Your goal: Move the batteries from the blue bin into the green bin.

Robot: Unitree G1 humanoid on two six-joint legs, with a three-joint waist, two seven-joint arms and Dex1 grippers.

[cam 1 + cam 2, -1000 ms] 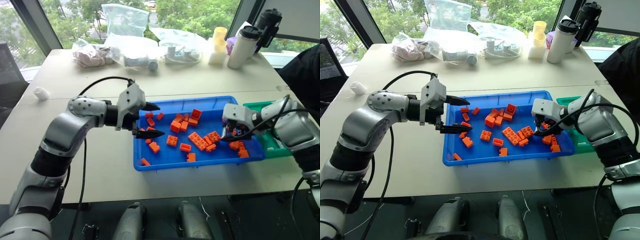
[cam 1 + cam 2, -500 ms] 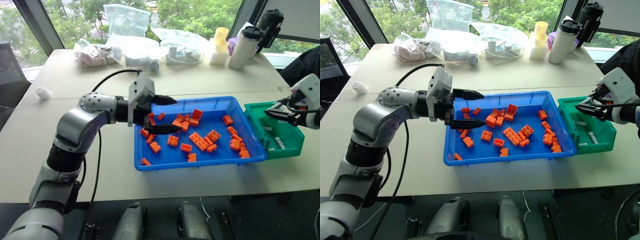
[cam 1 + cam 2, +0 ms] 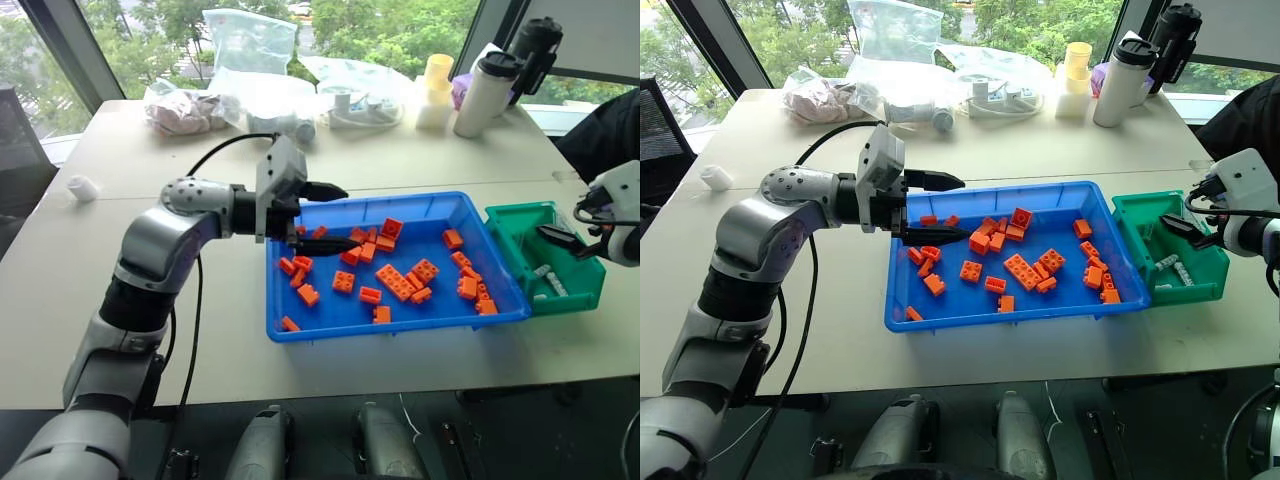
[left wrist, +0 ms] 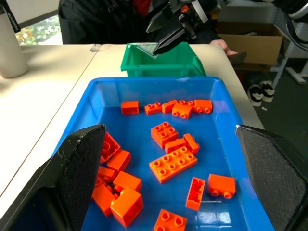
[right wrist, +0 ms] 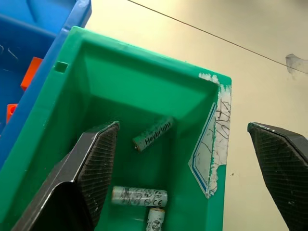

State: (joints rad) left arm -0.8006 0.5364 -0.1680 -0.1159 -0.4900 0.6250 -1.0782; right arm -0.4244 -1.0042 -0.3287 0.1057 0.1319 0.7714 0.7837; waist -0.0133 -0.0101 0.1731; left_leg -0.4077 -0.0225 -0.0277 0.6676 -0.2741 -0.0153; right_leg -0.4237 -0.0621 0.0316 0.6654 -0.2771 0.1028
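Your table [image 3: 420, 165], itemised from left to right.

1. White roll [image 3: 82, 186]: far left of the table, alone, well apart from the bins.
2. Left gripper [image 3: 338, 215]: fingers apart and holding nothing, pointing right over the left end of the blue bin.
3. Blue bin [image 3: 400, 324]: wide shallow tray at the centre of the table. You have only orange bricks [image 3: 396, 281] in it, scattered loose across the floor; no battery can be made out among them.
4. Far edge, behind the blue bin: clear plastic bags [image 3: 250, 50], a yellow cup [image 3: 437, 72], a white bottle [image 3: 484, 92] and a black bottle [image 3: 533, 48].
5. Green bin [image 3: 1145, 243]: just beside the right end of the blue bin, its near wall against the blue rim.
6. Batteries [image 5: 139, 196]: three show on the green bin's floor, lying flat; one [image 5: 153, 134] sits further in and angled, two nearer together.
7. Right gripper [image 3: 1185, 227]: fingers spread wide, empty, above the right side of the green bin.
8. A person's dark sleeve [image 3: 610, 135]: far right, behind the green bin.
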